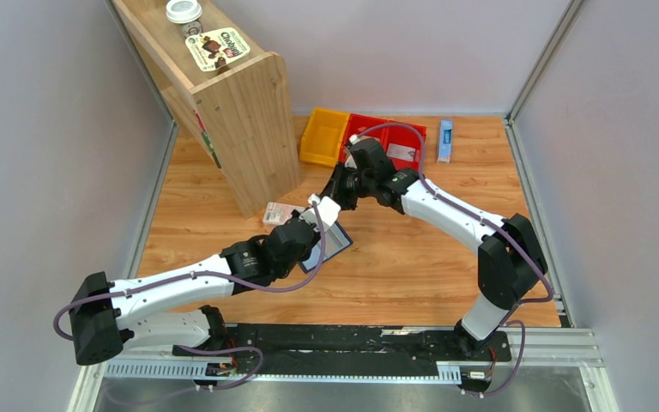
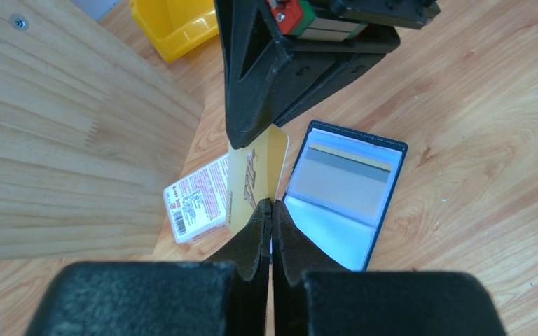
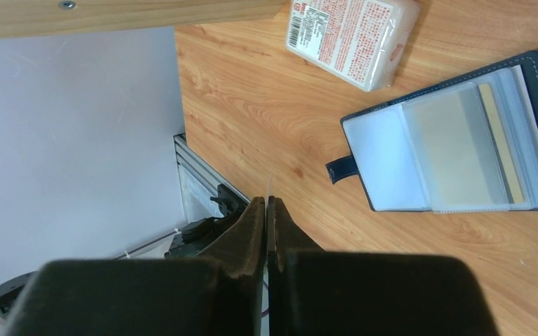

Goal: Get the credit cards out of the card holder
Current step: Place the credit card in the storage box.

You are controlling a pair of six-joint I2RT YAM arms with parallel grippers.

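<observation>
The navy card holder [image 2: 385, 203] lies open on the table, also in the right wrist view [image 3: 364, 189] and the top view [image 1: 333, 245]. A grey and tan card [image 3: 462, 147] sits in its clear pocket. A tan-yellow credit card [image 2: 256, 175] is held on edge above the table, left of the holder. My left gripper [image 2: 272, 204] is shut on its lower edge. My right gripper [image 3: 267, 201] is shut on its upper edge [image 3: 270, 185], and its fingers [image 2: 249, 133] show in the left wrist view.
A pink-and-white packet [image 1: 277, 213] lies beside a wooden shelf [image 1: 232, 103], left of the holder. A yellow bin [image 1: 324, 136], a red bin [image 1: 373, 127] and a slim blue-and-white box [image 1: 445, 142] stand at the back.
</observation>
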